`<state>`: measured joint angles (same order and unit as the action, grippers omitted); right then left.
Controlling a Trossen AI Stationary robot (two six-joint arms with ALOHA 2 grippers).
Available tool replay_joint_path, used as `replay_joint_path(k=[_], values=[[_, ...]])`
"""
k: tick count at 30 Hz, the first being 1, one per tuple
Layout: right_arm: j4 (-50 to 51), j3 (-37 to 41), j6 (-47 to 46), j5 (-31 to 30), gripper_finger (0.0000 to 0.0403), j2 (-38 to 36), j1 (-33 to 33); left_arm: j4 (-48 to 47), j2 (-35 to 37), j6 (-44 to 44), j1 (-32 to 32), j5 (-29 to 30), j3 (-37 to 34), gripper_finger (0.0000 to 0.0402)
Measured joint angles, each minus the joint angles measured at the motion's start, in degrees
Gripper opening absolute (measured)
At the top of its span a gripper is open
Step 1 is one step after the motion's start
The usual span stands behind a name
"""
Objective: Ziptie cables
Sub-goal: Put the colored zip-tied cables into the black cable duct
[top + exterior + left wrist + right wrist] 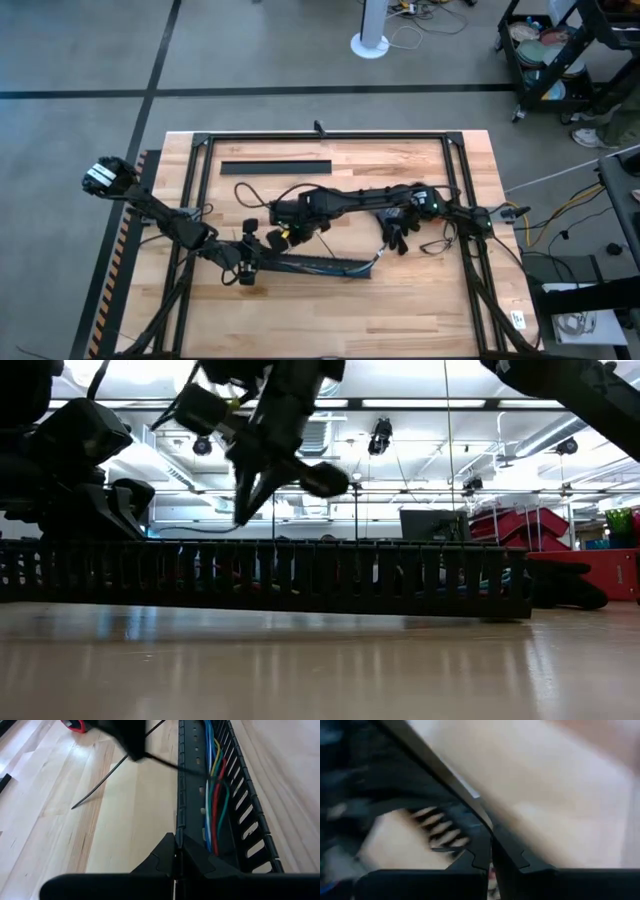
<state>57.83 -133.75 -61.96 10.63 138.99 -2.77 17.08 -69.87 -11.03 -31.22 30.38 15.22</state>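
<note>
On the table, left end effector [175, 851] clamping duct [200, 800] wall, right end effector [490, 857] pinching ziptie [435, 770]

Two dark jointed arms, black cabling along them, yellow accents near the wrists, dark wedge-shaped pincer fingers [165, 855].

Black comb-toothed duct [270, 575] across wooden table [320, 660], right gripper [262, 485] just above it w/ jaws nearly together, ceiling lights behind

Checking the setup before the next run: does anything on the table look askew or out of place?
One ziptie is held slanted in the right gripper above the duct, crossing over the cables in the channel. Nothing looks damaged.
</note>
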Motion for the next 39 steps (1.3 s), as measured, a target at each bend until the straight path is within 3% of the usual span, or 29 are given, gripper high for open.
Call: replay_joint_path(k=[4,39], values=[[-3.72,-0.11,-1.73,4.79,0.0000,1.61,-0.66,-0.04,0.00,0.02,0.00,-0.01,0.00,0.0000],[-3.07,0.72,-3.58,4.36,0.0000,2.66,0.07,0.03,-0.02,0.05,0.12,0.12,-0.02,0.0000]])
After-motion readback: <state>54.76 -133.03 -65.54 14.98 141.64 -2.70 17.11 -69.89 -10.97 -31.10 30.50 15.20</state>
